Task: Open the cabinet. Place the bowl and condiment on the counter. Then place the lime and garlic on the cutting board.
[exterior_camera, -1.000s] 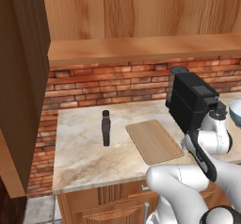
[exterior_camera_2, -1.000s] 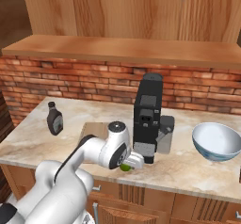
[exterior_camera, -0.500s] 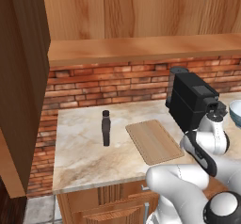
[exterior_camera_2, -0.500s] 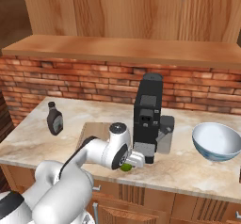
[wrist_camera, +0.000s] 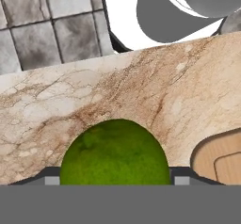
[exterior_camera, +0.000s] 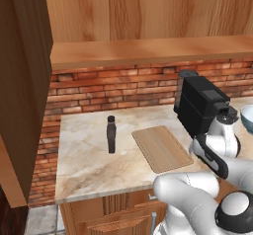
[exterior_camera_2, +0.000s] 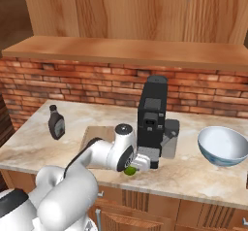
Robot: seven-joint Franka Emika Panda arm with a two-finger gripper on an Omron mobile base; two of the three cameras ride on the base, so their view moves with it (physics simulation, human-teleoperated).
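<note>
Left base view. I take the coffee machine [exterior_camera: 200, 108] as my landmark. The cutting board [exterior_camera: 162, 148] lies flat on the counter [exterior_camera: 84, 160] just to the machine's left, bare, its long axis running from the brick wall toward the counter's front edge, slightly skewed. The condiment bottle [exterior_camera: 111, 134] stands upright further left of the machine, beyond the board. The bowl's rim [exterior_camera: 246, 118] shows to the machine's right. The cabinet door [exterior_camera: 22, 81] hangs open. I judge the first two steps done (bowl and bottle are both on the counter).

Right base view. The lime [exterior_camera_2: 130, 170] sits at the gripper [exterior_camera_2: 133, 167], just in front of the machine and low over the counter, near its front edge. The step in hand is the lime.

Hand view. The lime fills the space between the two finger tips, which appear to bracket it at either side; I cannot tell whether they are clamped on it or merely close. It is round (no long axis to align). A corner of the board shows beside it.

Next move, as I judge it: confirm the grip, lift, then carry left of the machine onto the board.
</note>
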